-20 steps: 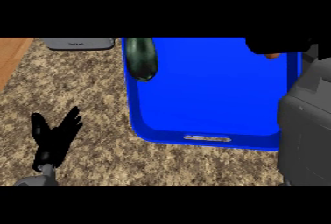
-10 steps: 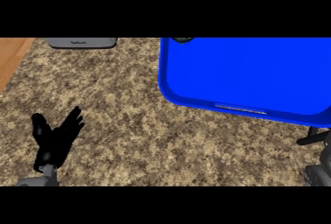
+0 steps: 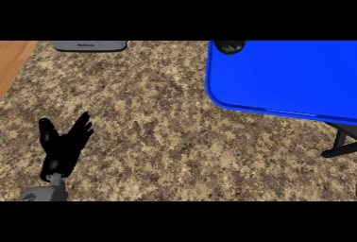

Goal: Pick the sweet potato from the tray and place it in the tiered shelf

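The blue tray (image 3: 279,80) fills the upper right, with its front rim running down to the right. No sweet potato shows on the part of it in view. My left hand (image 3: 64,149) rests open at the lower left with its fingers up, far from the tray. A black shape just below the tray's front rim at the right edge looks like part of the tiered shelf's frame (image 3: 340,142). My right hand is out of view.
A dark green vegetable (image 3: 229,46) lies at the tray's far left corner. A grey device (image 3: 90,45) sits at the counter's back edge. A wooden strip (image 3: 14,61) borders the speckled counter (image 3: 153,123) at the upper left.
The tray has slid to the right and away, carrying the green vegetable with it. The orange sweet potato and my right forearm, seen one second ago, have left the view. My left hand stayed still.
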